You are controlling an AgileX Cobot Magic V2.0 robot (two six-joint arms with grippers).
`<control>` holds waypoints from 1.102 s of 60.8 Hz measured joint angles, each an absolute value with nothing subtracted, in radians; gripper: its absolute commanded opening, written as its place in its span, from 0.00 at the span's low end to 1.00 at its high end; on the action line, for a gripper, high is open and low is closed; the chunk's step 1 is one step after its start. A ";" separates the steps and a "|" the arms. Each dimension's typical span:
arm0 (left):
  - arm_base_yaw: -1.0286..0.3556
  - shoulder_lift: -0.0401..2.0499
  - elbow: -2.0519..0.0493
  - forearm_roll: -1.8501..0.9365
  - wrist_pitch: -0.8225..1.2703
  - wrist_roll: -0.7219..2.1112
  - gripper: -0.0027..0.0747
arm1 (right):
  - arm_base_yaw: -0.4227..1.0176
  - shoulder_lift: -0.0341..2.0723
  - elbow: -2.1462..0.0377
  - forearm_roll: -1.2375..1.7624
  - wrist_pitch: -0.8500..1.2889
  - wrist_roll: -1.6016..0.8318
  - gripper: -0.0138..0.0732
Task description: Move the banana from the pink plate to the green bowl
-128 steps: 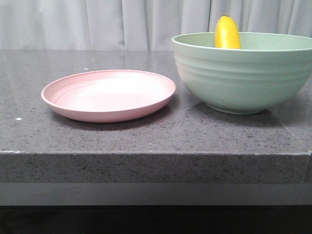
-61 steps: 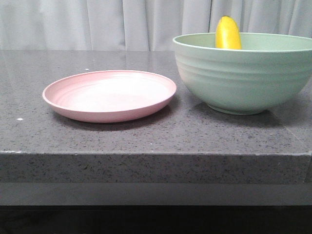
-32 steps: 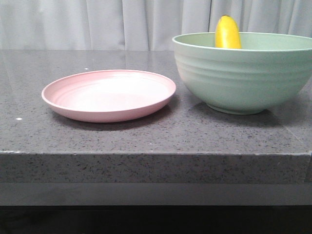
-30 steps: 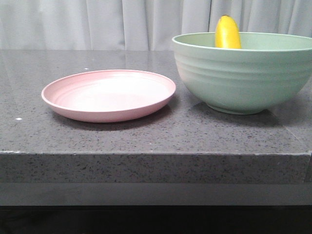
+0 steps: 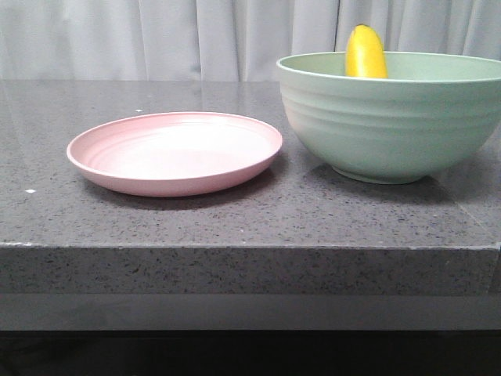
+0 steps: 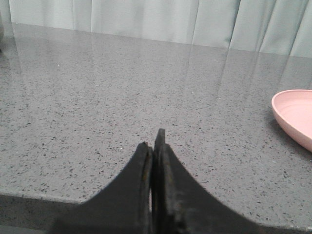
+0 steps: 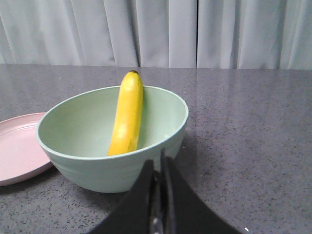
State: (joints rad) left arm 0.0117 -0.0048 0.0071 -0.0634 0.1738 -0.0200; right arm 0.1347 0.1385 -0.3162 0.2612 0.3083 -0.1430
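Grey speckled stone forms the bench (image 5: 235, 211), glossy enough to mirror the pale pleated curtain (image 5: 196, 39) that closes off the room behind it. The pink plate (image 5: 174, 152) sits bare on the bench, just beside the green bowl (image 5: 391, 117) on the robot's right, a narrow gap between them. The banana (image 7: 126, 113) lies inside the bowl, leaning up its inner wall with the dark tip above the rim. The left pincer (image 6: 154, 146) hangs low over bare bench with its fingers pressed together, nothing between them; the right pincer (image 7: 158, 168) is likewise closed and empty, near the bowl's outer wall. Against the front views up to two seconds back, plate, bowl and banana hold the same positions.
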 measured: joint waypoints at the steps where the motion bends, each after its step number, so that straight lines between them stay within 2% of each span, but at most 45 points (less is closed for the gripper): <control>1: 0.012 -0.005 0.007 -0.063 0.174 -0.020 0.01 | 0.135 0.139 -0.316 0.261 0.308 -0.143 0.09; 20: 0.012 -0.005 0.007 -0.063 0.174 -0.020 0.01 | 0.135 0.139 -0.303 0.261 0.292 -0.143 0.09; 39: 0.012 -0.005 0.007 -0.063 0.173 -0.020 0.01 | 0.062 0.027 -0.059 0.228 0.139 -0.079 0.09; 51: 0.012 -0.005 0.007 -0.063 0.173 -0.020 0.01 | -0.016 -0.008 0.027 0.222 0.168 0.000 0.09; 67: 0.012 -0.005 0.007 -0.063 0.173 -0.020 0.01 | -0.024 -0.010 0.027 0.195 0.192 0.019 0.09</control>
State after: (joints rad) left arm 0.0117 -0.0048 0.0071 -0.0634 0.1726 -0.0200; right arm -0.0240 -0.0101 0.0274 0.1949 0.1918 0.0185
